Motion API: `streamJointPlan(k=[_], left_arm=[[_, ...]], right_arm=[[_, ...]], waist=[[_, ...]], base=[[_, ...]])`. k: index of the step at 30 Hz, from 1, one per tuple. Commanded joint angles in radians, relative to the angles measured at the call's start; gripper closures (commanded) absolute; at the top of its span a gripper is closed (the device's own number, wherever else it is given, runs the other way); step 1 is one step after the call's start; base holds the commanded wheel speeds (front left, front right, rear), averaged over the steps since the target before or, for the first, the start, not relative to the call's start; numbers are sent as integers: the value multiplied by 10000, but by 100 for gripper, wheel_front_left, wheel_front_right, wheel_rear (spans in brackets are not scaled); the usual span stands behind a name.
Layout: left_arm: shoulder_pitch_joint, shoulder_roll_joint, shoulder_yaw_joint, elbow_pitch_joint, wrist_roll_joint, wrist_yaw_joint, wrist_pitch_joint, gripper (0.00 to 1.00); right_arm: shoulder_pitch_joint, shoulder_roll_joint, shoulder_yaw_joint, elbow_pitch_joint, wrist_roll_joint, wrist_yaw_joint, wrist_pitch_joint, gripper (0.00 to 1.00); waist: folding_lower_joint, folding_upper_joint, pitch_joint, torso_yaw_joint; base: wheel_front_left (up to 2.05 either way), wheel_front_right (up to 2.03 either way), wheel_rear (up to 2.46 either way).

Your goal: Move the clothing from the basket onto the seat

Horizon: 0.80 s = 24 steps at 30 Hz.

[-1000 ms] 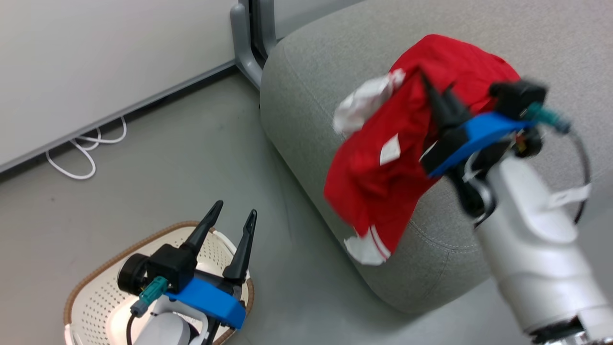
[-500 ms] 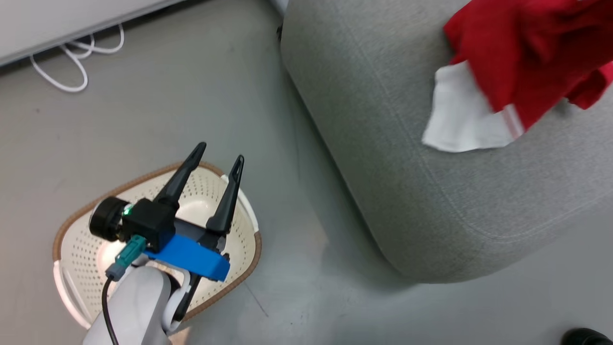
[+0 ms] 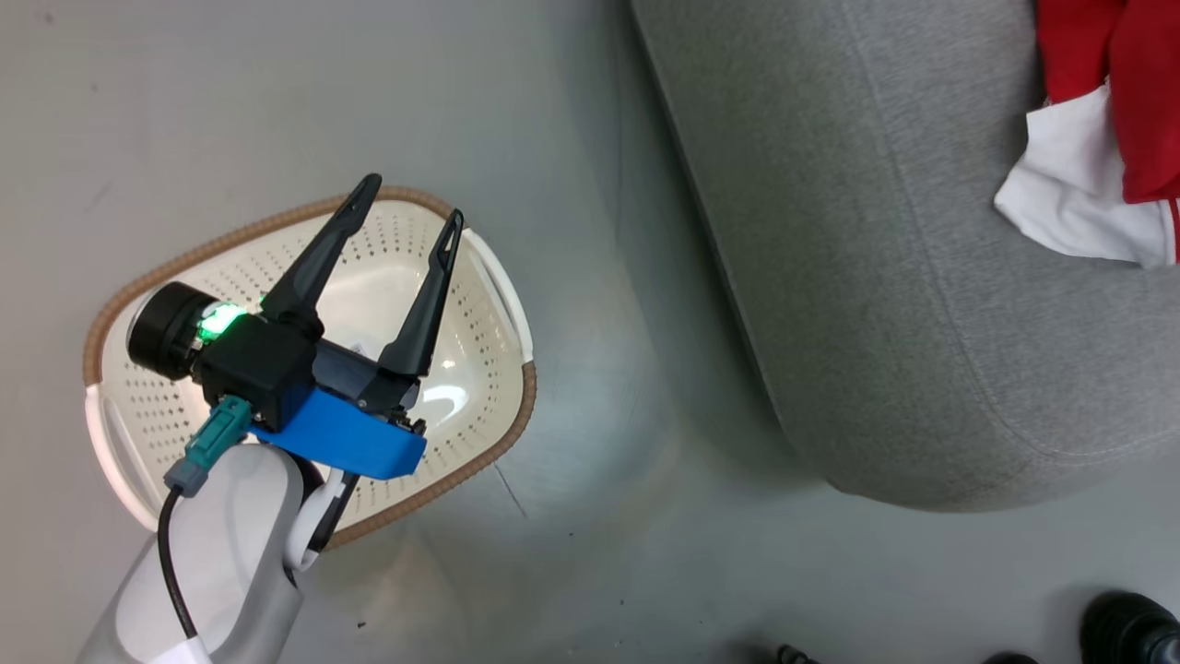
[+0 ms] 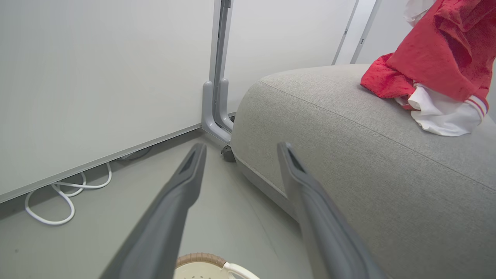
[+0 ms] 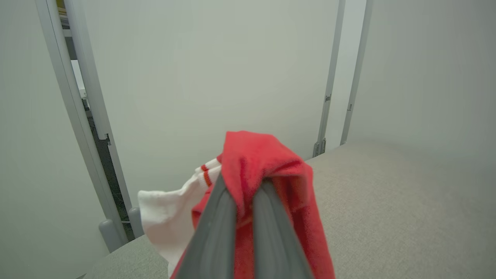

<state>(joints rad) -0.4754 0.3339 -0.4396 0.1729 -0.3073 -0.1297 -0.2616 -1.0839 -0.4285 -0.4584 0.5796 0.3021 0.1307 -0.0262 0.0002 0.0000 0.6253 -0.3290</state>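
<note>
The cream basket [image 3: 529,397] with its brown rim stands on the floor at the left; the part of its inside that I can see is bare. My left gripper [image 3: 412,198] hovers over it, open, with nothing between its fingers [image 4: 182,186]. The grey seat [image 3: 876,277] takes up the right side. The red clothing [image 3: 1143,101] with white trim sits at the seat's top right. In the left wrist view the clothing [image 4: 438,58] hangs from above, its lower end resting on the seat [image 4: 348,155]. My right gripper [image 5: 243,186] is shut on the clothing [image 5: 263,159] above the seat [image 5: 387,201].
Bare grey floor separates the basket and the seat. A white cable [image 4: 58,201] lies along the wall, and a grey post foot [image 4: 217,116] stands at the seat's far corner. A dark object [image 3: 1125,627] sits at the lower right on the floor.
The head camera has tilted down, so basket and seat sit higher in view. The right gripper carried the clothing up over the seat and left the head view. The left gripper stays open.
</note>
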Motion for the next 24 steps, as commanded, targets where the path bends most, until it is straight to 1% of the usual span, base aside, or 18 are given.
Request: streamJointPlan(k=[1,5,9,18,20,21,24], left_arm=[[-189,50,-39,-57,31,-17,-37,0],[-394,123,-133,-152,79,-17,5,0],[-471,215,-158,-209,54,-17,48,0],[-385,231,-224,-139,11,81,52,0],[-380,205,-241,-101,-9,100,45,0],[-392,197,-245,-81,-16,102,40,0],[-456,172,-275,-27,-29,103,26,0]], right_arm=[[189,130,-58,104,-27,1,-106,100],[451,361,-279,678,-241,1,-493,100],[518,559,-209,1258,-490,1,-748,100],[238,572,-78,2234,-814,1,-994,100],[175,569,-2,2428,-885,1,-965,25],[133,536,51,2485,-945,1,-1011,0],[12,520,149,2703,-1026,1,-1092,0]], waist=[[-2,0,374,155],[-2,0,681,206],[-2,0,851,217],[-2,0,787,277],[-2,0,750,279],[-2,0,739,277],[-2,0,709,266]], base=[[0,0,0],[0,0,0],[0,0,0],[0,0,0],[0,0,0],[0,0,0],[0,0,0]])
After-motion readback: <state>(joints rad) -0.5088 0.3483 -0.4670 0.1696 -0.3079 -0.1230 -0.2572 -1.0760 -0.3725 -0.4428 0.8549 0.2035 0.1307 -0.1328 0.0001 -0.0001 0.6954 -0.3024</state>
